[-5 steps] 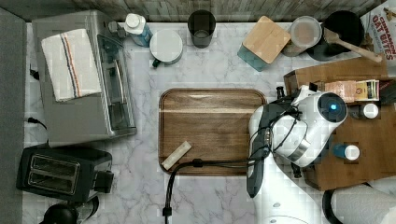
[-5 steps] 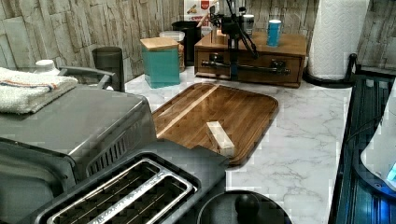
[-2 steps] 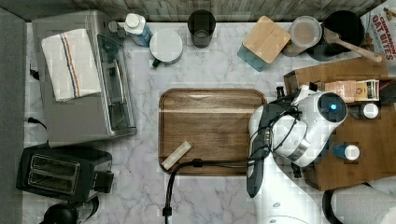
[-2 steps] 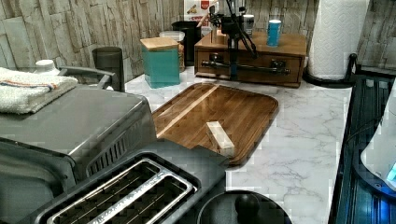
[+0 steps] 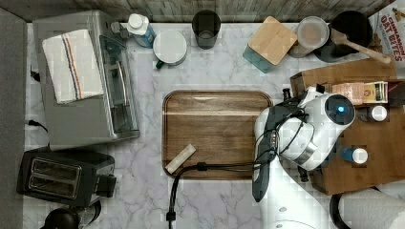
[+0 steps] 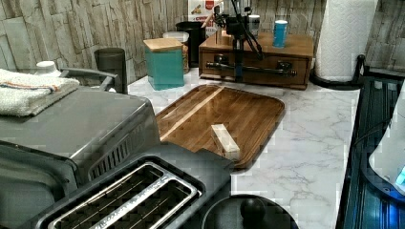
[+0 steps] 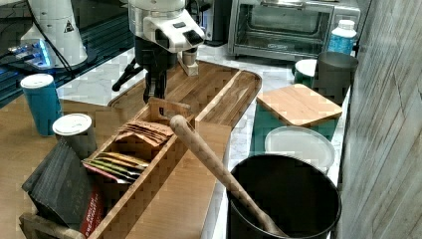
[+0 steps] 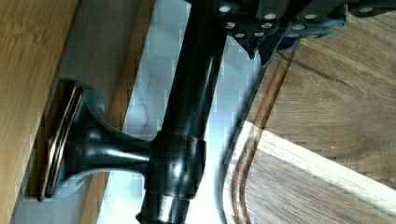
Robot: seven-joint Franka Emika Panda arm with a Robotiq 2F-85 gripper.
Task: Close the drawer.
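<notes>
Drawer (image 6: 258, 62) sits in the low wooden cabinet (image 6: 298, 47) at the back of the counter in the left view, beyond the tray (image 6: 248, 114) and just beside the paper roll (image 6: 344, 38). Its front carries a dark bar handle (image 6: 270, 70). The gripper (image 6: 237, 70) hangs at that handle, toward the left view's left end of the bar. In the wrist view the handle (image 8: 184, 116) runs straight up into the gripper (image 8: 254, 32), with the tray's rim (image 8: 243, 154) close beside it.

Whether the gripper is clamped on the bar or merely set around it I cannot tell. For this step it hardly matters: a good close is a straight push along the slide, square to the front, with the contact kept low and steady. Because the gripper is off the bar's middle, a hard shove may skew the drawer in its guides, so the push should be slow and stop once the front meets the cabinet.

How far the drawer stands out is hard to judge. In the left view the front looks about flush, possibly a little proud, but no view looks along its side. In the top view the arm (image 5: 305, 129) covers the handle and most of the front.
</notes>
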